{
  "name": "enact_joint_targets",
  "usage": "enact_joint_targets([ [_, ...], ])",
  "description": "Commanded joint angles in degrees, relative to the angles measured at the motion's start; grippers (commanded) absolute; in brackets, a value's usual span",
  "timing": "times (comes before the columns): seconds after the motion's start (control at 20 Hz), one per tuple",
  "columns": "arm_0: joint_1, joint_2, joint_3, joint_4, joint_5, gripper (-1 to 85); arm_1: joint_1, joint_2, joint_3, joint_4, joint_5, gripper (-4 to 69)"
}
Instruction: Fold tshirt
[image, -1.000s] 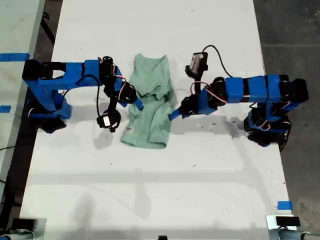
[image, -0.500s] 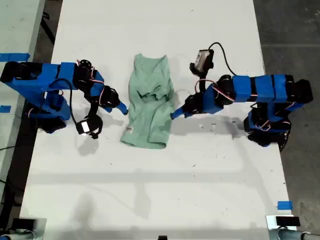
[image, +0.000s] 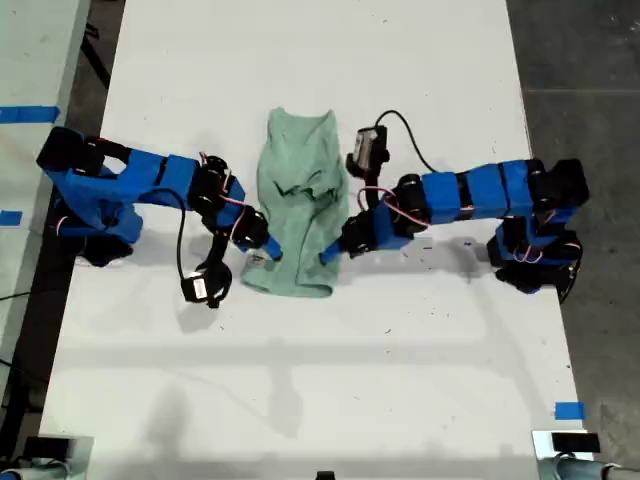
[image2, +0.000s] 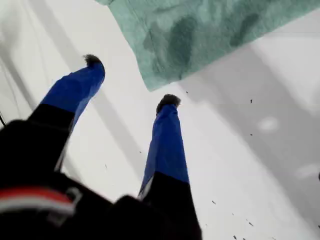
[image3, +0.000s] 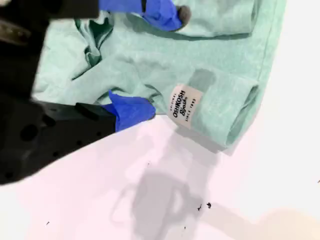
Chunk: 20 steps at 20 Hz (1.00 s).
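The pale mint-green tshirt lies on the white table as a narrow, lengthwise-folded strip with a rumpled middle. My first gripper comes in from the exterior view's right and hovers open at the shirt's lower side edge. In the first wrist view a tshirt corner lies just beyond its spread fingertips, nothing between them. My second gripper reaches in from the exterior view's left, open, one finger over the cloth, the other at its edge beside the sewn label.
Blue tape marks sit at the exterior view's lower right and far left. Dark floor borders the table on the exterior view's right. Both arm bases stand at the table's side edges; small dark specks dot the tabletop.
The second arm pulled away from the shirt, then swung back in to its lower side edge by the label. The first arm slid along the opposite edge toward the lower hem. The shirt lies unchanged.
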Motion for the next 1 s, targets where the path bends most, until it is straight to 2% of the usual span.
enact_joint_targets([
  [0.0,1.49,-2.02,-3.6,-0.97,-1.67,22.6,-1.41,-4.75,-8.44,0.35,0.7,22.3],
  [0.25,1.41,-9.49,-2.99,-2.46,-3.25,25.1,-1.58,-18.63,-18.28,0.35,0.09,22.3],
  [0.4,1.49,-13.62,-2.55,-6.68,-3.43,26.2,-1.58,-25.22,-22.06,0.0,0.26,22.3],
  [0.55,0.79,-18.02,-1.23,-11.43,-3.43,21.4,-1.41,-31.99,-25.75,-0.35,0.26,20.6],
  [0.65,0.88,-19.34,-1.14,-12.92,-3.6,3.8,-1.32,-35.07,-26.89,-0.26,1.49,11.4],
  [0.7,0.97,-19.34,-0.97,-13.54,-3.6,0.1,-1.41,-35.86,-27.16,-0.18,1.85,4.8],
  [0.75,1.14,-19.34,-1.05,-13.89,-3.25,0.0,-1.58,-35.86,-27.16,-0.18,2.11,-1.5],
  [0.95,1.49,-16.44,-2.02,-11.43,-2.72,0.0,-3.16,-32.61,-27.16,1.67,1.05,-1.7],
])
